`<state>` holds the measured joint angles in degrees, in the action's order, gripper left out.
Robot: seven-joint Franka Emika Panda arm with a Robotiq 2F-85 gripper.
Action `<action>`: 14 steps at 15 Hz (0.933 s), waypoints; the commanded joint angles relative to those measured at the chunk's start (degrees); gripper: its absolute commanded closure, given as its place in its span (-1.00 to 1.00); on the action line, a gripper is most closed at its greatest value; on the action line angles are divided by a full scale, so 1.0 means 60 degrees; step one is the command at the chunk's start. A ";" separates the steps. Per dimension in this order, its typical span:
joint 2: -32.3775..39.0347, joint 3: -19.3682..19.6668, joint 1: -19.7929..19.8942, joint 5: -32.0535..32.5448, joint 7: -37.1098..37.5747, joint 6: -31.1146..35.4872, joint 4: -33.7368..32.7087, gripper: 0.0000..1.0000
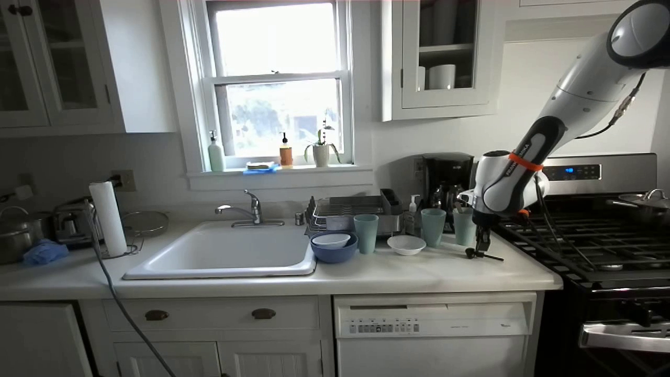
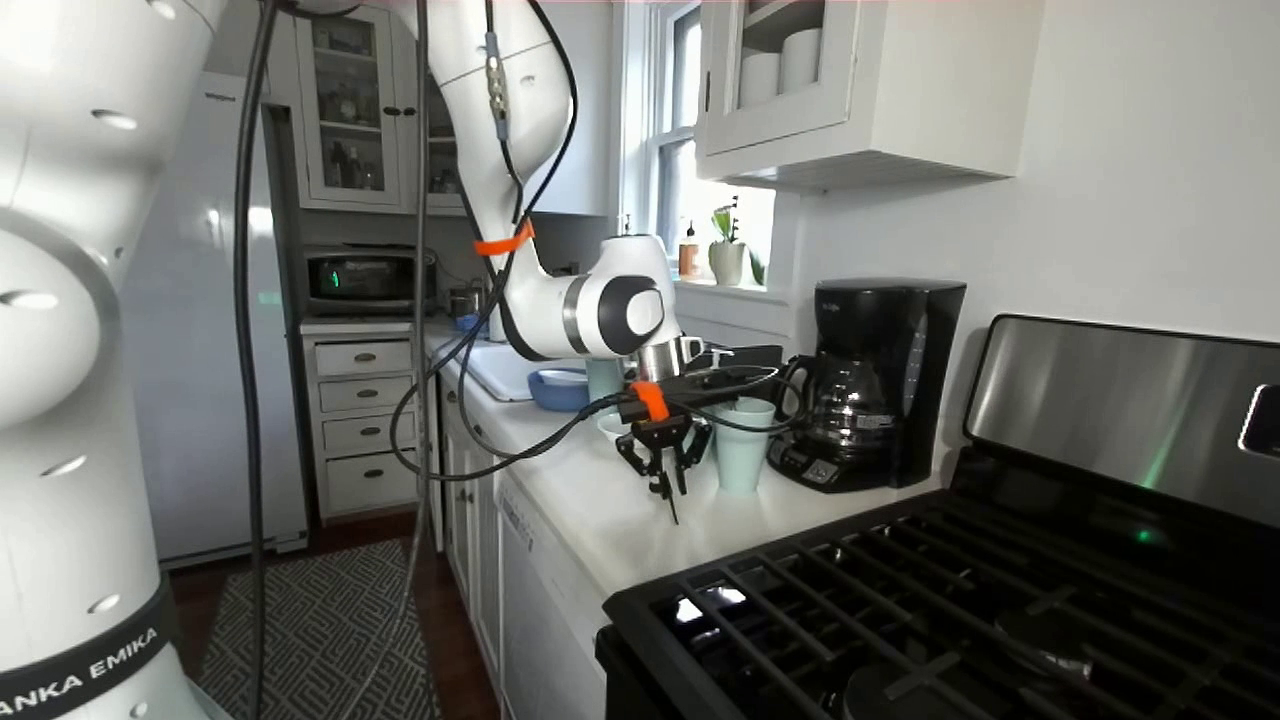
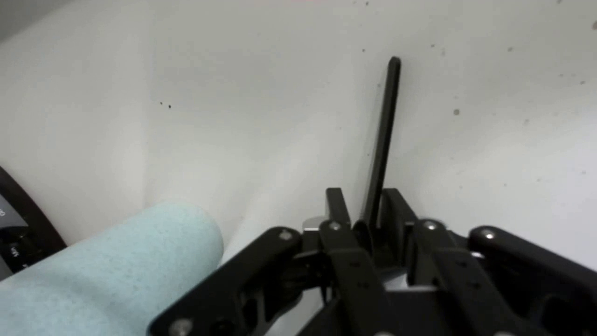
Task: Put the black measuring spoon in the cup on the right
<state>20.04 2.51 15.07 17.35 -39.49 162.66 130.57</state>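
Black measuring spoon [image 3: 385,130] is down at the white surface [image 1: 419,277], handle between the fingers of the tool [image 3: 364,198], and those are apart. Bowl end's mostly hidden in the wrist view. Right tumbler [image 1: 464,229] is near it on the far side, cut off in the wrist view; can't make out what's inside. Middle tumbler [image 1: 433,229] and left tumbler [image 1: 366,234] make three. Also one white bowl [image 1: 406,251], and one blue bowl [image 1: 335,255] holding a pale bowl [image 1: 331,242].

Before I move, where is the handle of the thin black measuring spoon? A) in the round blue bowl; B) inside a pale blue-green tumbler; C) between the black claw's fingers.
C: the wrist view shows the black measuring spoon with its handle between the fingers of the claw.
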 commanded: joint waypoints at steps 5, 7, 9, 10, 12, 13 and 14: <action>-0.0145 -0.1278 0.1163 -0.2010 -0.2093 -0.0162 -0.0012 0.91; -0.0858 -0.2073 0.1917 -0.3238 -0.3232 0.0042 0.0653 0.91; -0.1373 -0.3434 0.3212 -0.4784 -0.4686 0.0298 0.1090 0.90; -0.1494 -0.4136 0.3827 -0.5552 -0.5354 0.0236 0.1085 0.91; -0.1513 -0.5579 0.4939 -0.7106 -0.6842 0.0012 0.0740 0.91; -0.1466 -0.6344 0.5624 -0.7896 -0.7599 -0.0086 0.0467 0.91; -0.1453 -0.7093 0.6321 -0.8670 -0.8307 -0.0102 0.0295 0.91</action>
<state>12.22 -28.96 42.83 -23.57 -78.22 163.20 134.07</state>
